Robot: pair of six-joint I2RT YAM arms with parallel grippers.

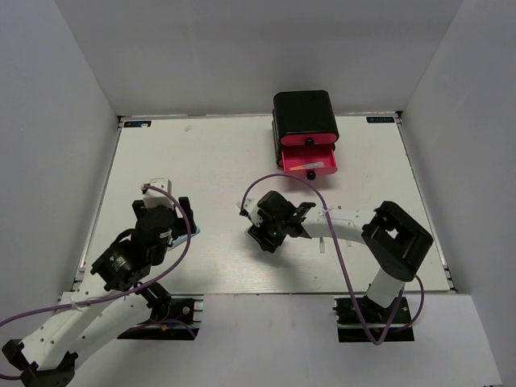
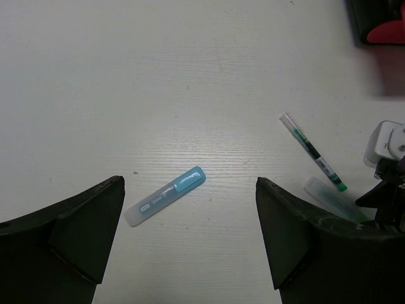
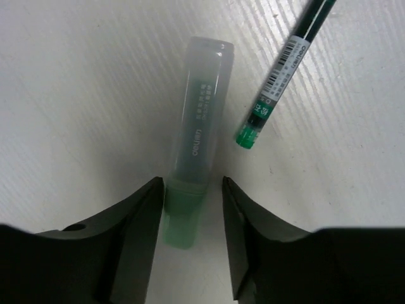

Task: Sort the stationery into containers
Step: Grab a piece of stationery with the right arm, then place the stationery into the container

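Pick step: right gripper (image 3: 191, 190) straddles the green marker (image 3: 202, 126) flat on the table, jaws close either side, can't tell if pinching. Left gripper (image 2: 190, 190) wide open, empty, over the light blue marker (image 2: 166, 196). Next: firm grip, lift, carry to the open pink drawer (image 1: 310, 165)

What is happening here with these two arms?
The right gripper straddles a green marker lying on the table, its jaws open on either side, not yet closed. The left gripper hangs open above a light blue marker. One pink drawer of the black cabinet is pulled out.
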